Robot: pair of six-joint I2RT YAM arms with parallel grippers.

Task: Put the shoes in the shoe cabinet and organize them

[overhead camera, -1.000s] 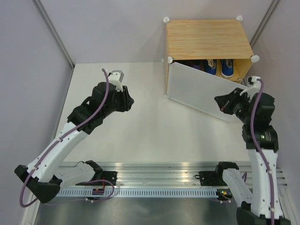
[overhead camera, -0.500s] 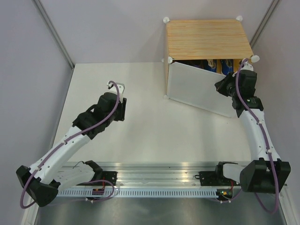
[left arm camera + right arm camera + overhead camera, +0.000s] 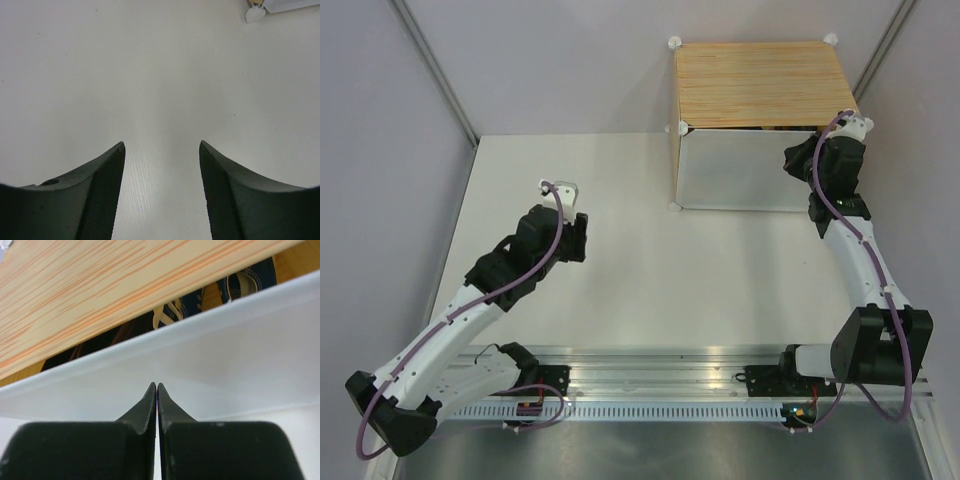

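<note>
Pose: left claw (image 3: 161, 146) aimed downward, jaws apart; right claw (image 3: 157, 386) far forward, jaws pressed together.

Lab booth: grey panels (image 3: 380, 150), aluminium rail (image 3: 660, 365)

Above the right gripper (image 3: 157, 390), the white door panel (image 3: 225, 355) hides most of the blue sneakers (image 3: 245, 280); darker shoes (image 3: 100, 342) up-left are unidentifiable in shadow.

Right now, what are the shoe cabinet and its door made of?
The shoe cabinet looks like light wood, or a printed wood-look board: orange grain stripes run across its top. Its door seems smooth white plastic, flat with a soft sheen and no grain. I can't tell for sure.
</note>
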